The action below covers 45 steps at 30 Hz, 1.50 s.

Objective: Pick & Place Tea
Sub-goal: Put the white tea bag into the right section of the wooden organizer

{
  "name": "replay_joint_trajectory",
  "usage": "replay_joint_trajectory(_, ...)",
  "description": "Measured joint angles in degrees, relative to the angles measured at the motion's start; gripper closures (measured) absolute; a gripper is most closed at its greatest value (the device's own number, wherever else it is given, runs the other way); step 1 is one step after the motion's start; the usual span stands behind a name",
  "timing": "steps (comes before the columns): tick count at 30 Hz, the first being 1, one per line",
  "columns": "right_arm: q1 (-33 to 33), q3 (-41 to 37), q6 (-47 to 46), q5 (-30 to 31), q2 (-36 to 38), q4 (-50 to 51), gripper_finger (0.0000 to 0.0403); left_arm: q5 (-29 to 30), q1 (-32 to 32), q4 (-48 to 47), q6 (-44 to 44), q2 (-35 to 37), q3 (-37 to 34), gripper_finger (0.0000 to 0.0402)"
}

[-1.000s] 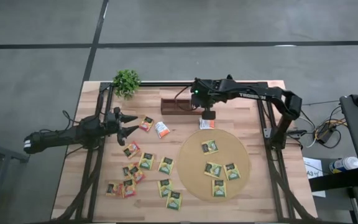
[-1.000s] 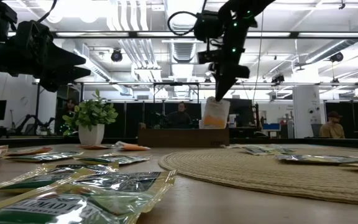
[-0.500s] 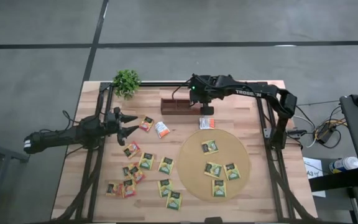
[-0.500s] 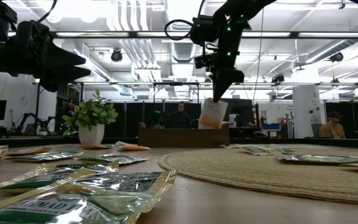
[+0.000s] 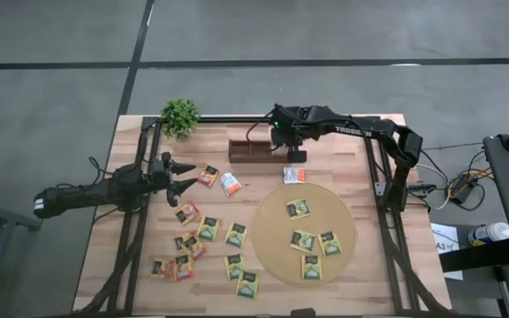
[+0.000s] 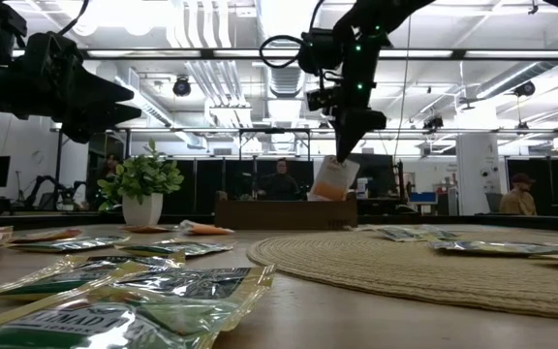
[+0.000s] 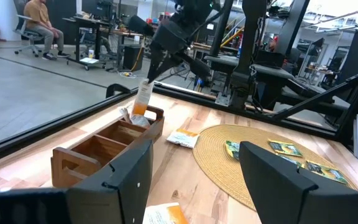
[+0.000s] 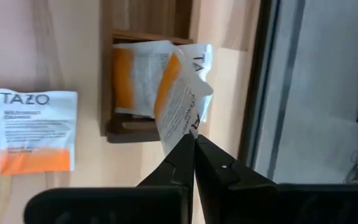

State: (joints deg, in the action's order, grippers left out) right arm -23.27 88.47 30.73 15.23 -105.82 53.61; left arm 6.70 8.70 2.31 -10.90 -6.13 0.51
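Note:
My right gripper [image 8: 194, 146] is shut on a white-and-orange tea sachet [image 6: 333, 179] above the right end of the brown wooden tray [image 5: 241, 150]. That end slot holds another white-and-orange sachet [image 8: 135, 81]. A third one [image 5: 293, 175] lies flat on the table beside the tray. Several yellow-green sachets lie on the round tan mat [image 5: 272, 252]. More sachets, some of them orange-red, lie on the table's left half. My left gripper [image 5: 188, 175] stands open at the left, pointing level, with nothing between its fingers. My right gripper pinches the sachet by its top edge [image 8: 189, 129] between the two fingertips. The fingers slant down from above. The sachet hangs tilted below them over the tray's right slot [image 7: 143, 99]. Whether its lower edge touches the tray or the sachet inside, I cannot tell.
A small potted plant [image 5: 180, 115] stands at the far left corner. Black frame rails run along the table's left and right sides [image 5: 376, 177]. People sit in the room beyond the table.
My right gripper has shifted a little toward the far edge with the sachet. It now stands off the sachet lying beside the tray and over the tray's right end. The held sachet hangs slightly more tilted.

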Motion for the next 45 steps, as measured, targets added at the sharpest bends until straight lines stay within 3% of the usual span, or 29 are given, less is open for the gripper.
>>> replay_joint_trajectory(25, 0.2, -1.5, 5.5, -4.4, -1.2, -3.4, 0.0395, 0.0, 0.0, 0.0, 0.0, 0.0, 0.0, 0.0168)
replay_joint_trajectory(31, 0.2, -3.8, 5.3, -3.8, -1.2, -4.1, 0.0395, 0.0, 0.0, 0.0, 0.0, 0.0, 0.0, 0.0168)
replay_joint_trajectory(37, -0.2, -5.7, 2.8, 2.7, -1.3, -4.1, 0.0395, 0.0, 0.0, 0.0, 0.0, 0.0, 0.0, 0.0168)
replay_joint_trajectory(45, -0.6, -5.4, 6.8, -0.4, -1.3, -4.8, 0.0395, 0.0, 0.0, 0.0, 0.0, 0.0, 0.0, 0.0168)
